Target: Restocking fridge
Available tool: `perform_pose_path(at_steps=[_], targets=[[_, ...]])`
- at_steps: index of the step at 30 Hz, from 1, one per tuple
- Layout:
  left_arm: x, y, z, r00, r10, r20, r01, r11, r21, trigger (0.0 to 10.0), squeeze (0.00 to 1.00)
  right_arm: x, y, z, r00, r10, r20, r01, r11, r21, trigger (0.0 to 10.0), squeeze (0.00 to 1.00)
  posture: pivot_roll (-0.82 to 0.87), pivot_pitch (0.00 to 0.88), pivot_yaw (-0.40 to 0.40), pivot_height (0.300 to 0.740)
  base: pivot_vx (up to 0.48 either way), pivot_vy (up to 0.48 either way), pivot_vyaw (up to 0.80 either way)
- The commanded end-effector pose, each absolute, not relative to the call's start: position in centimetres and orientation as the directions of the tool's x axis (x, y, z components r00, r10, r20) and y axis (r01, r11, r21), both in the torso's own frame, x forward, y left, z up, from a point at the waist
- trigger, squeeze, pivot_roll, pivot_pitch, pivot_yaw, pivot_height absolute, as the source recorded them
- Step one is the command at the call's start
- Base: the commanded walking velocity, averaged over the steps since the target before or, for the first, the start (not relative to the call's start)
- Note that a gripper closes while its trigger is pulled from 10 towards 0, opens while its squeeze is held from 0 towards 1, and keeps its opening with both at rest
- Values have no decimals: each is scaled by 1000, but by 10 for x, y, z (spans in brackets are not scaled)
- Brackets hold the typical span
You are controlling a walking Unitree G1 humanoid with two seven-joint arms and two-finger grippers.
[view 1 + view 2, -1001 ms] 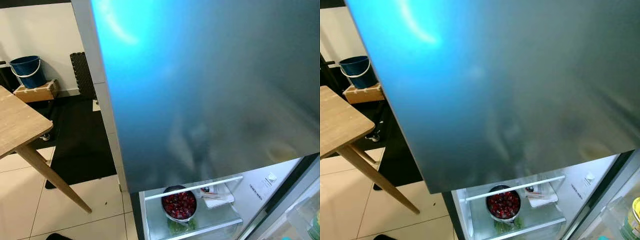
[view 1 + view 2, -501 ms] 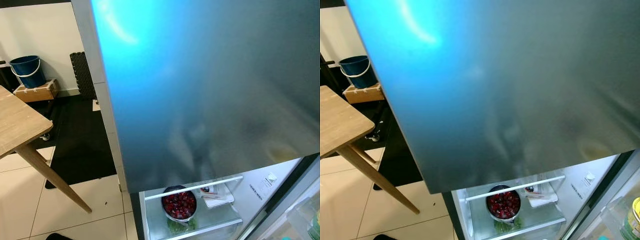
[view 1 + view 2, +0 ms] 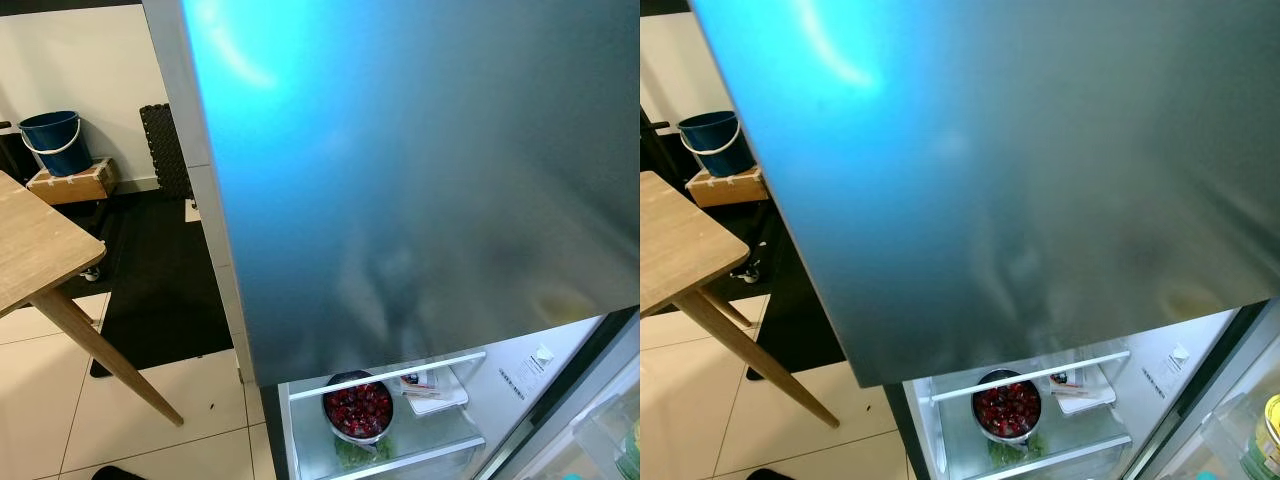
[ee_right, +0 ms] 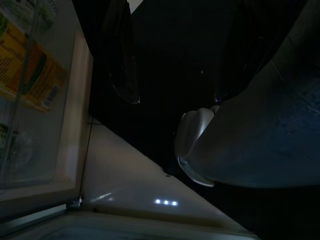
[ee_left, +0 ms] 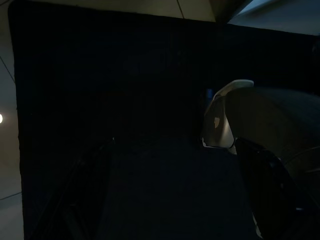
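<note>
Left eye view is taken up largely by the grey freezer door (image 3: 420,170), which stands close before the camera and hides most of the fridge behind it. Below its lower edge the open fridge compartment (image 3: 300,430) is seen, with a white rail (image 3: 385,376) running across the front. On the glass shelf (image 3: 440,440) a metal bowl of red berries (image 3: 357,407) is set, just beside a small white packet (image 3: 432,388); something green lies beneath the shelf. At the lower right the inner side of the open fridge door (image 3: 1240,420) is shown, with a jar (image 3: 1266,432) in its rack. To the left a wooden table (image 3: 30,245) stands on pale tiles (image 3: 40,400), with a black mat (image 3: 165,290) beyond it. Farther back a blue bucket (image 3: 52,140) rests on a cardboard box (image 3: 70,184). Both wrist views are very dark; whether the jaws of the left gripper (image 5: 175,200) or the right gripper (image 4: 180,60) are spread cannot be told.
</note>
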State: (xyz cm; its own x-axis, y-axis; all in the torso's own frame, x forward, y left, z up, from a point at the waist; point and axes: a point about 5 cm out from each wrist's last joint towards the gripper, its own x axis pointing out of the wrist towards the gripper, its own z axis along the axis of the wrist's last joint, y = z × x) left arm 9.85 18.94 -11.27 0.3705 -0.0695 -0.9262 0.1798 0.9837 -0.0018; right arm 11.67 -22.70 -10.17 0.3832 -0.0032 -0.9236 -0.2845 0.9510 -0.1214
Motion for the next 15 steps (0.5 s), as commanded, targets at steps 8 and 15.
perform_pose_path(at_steps=[8, 15], targets=[[95, 183, -114, 350, -89, -933, 197, 980, -20, 10000, 0, 113, -224, -103, 373, -7, -928, -281, 952, -120, 10000, 0, -24, 0, -1, 740, 0, 0, 0], [96, 181, -114, 353, -94, -931, 189, 982, -27, 10000, 0, 113, -225, -103, 372, -9, -928, -283, 951, -123, 10000, 0, -23, 0, -3, 740, 0, 0, 0]])
